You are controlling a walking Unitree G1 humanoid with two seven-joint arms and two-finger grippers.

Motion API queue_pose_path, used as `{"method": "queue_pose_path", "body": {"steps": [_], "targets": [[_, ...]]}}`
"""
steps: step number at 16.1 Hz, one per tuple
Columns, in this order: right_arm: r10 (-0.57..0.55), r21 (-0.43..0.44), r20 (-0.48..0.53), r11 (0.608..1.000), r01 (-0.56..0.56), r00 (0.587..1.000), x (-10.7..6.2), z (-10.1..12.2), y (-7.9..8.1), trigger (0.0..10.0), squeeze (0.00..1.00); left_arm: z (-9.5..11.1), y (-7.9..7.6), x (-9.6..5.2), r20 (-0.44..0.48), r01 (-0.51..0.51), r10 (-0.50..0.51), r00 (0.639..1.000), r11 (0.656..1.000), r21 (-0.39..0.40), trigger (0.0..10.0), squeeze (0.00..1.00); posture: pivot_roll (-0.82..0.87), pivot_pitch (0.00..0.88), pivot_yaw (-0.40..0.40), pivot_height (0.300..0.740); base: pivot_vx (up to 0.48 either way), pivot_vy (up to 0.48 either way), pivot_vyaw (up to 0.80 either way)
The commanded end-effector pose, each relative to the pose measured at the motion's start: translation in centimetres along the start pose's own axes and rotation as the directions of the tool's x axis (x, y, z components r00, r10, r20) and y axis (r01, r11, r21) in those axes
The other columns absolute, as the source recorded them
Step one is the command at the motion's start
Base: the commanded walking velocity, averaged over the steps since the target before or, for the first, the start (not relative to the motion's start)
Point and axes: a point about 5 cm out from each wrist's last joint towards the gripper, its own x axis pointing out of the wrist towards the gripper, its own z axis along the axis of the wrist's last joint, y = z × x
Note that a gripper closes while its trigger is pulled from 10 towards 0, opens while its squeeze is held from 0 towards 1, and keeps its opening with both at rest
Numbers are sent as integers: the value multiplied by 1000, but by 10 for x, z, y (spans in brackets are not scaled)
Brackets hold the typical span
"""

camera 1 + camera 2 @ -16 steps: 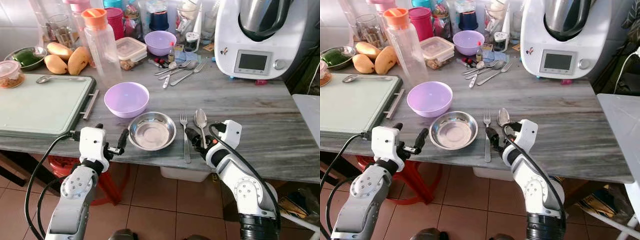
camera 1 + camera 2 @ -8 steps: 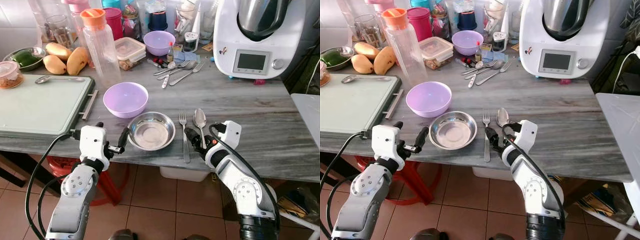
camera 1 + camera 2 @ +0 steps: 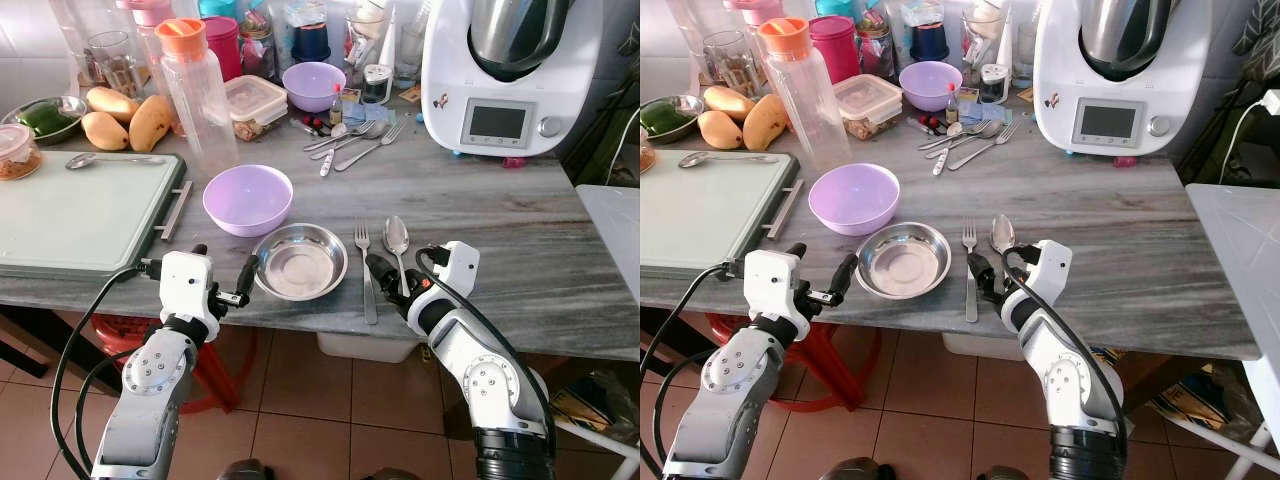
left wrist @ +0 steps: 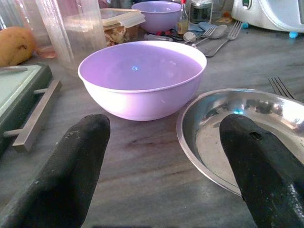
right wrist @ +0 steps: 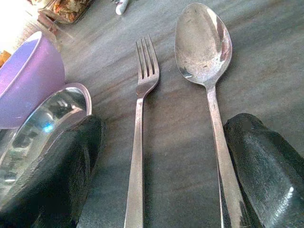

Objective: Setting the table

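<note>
Along the front edge of the counter [image 3: 560, 290] there's bare marble to the right of the spoon [image 3: 398, 241], open all the way toward the white kitchen machine [image 3: 510, 80]. Left of it things crowd together: fork [image 3: 366, 270], steel bowl [image 3: 301, 262] and purple bowl [image 3: 248, 198] sit close, with the cutting board [image 3: 85, 215] beyond. The back row is packed with bottles, jars and loose cutlery [image 3: 355, 143].

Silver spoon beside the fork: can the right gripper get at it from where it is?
Probably yes. The right gripper sits open at the counter edge, fingers straddling the silver spoon and silver fork. Nothing lies between them, though the fork sits close alongside.
</note>
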Motion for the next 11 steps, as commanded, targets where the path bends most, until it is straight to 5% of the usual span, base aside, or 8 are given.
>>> {"method": "queue_pose_path", "body": {"steps": [1,2,6,11], "targets": [[-36,-16,-88,999,35,995,0,-20,-6,10000,824,-1,-1,1,-4,13,-13,1000,1000,5,10000,0,12,16,42,740,0,0,0],[-42,-89,-51,995,38,998,-4,-14,-6,10000,0,-1,-1,1,-5,12,-12,1000,1000,5,10000,0,10,15,42,740,0,0,0],[-20,-183,13,983,22,1000,-15,-8,-3,10000,0,-2,-2,0,-10,21,-22,1000,1000,-12,10000,0,3,11,43,740,0,0,0],[65,-179,160,983,-35,985,-21,5,10,10000,0,-1,-3,4,3,26,-26,1000,1000,-11,10000,0,-5,1,47,740,0,0,0]]}}
